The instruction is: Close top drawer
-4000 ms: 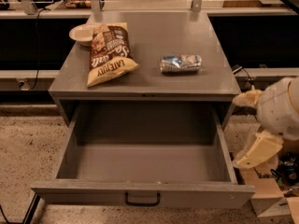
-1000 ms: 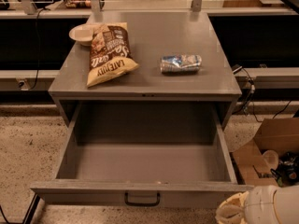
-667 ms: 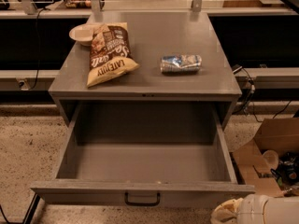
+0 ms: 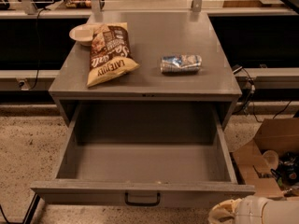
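The gripper point(image 4: 229, 213), whose grip I cannot tell, sits near right, with the open top drawer point(image 4: 84, 195) front spanning left-right just to its left.

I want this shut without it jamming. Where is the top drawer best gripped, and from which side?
Grip the dark pull handle at the centre of the front of the top drawer, coming from the front: the drawer stands fully out, so a central hold should push it in straight. The gripper is low by the drawer's right front corner.
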Available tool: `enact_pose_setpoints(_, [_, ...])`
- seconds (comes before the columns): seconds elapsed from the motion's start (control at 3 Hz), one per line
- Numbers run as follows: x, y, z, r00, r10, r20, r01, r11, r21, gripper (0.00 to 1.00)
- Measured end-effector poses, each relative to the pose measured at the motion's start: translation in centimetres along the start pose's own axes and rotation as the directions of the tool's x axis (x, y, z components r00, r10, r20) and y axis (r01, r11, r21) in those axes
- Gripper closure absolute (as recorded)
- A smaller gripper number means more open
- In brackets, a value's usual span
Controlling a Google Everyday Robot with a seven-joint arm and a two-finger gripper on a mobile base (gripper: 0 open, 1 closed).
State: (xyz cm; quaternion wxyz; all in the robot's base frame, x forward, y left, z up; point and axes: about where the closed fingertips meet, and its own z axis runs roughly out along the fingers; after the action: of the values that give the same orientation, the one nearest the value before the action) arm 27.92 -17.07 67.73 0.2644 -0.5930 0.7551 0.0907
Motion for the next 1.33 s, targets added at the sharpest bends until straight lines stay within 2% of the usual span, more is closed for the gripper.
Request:
enact_pose_setpoints(0.33, [-0.8, 0.0, 1.4, 0.999, -0.018, 0.041, 0.016, 0.9979, 0.062, 1.00])
enact_pose_setpoints(0.67, [-2.4, -0.9, 2.9, 0.996, -0.064, 0.064, 0.056, 0.9909, 0.123, 1.00])
enact_pose_setpoints(1.0, [-3.8, -3.3, 5.1, 0.991, -0.111, 0.076, 0.097, 0.9818, 0.163, 1.00])
enact_pose_setpoints(1.33, [-4.3, -4.5, 6.1, 0.990, -0.114, 0.079, 0.099, 0.9809, 0.167, 1.00])
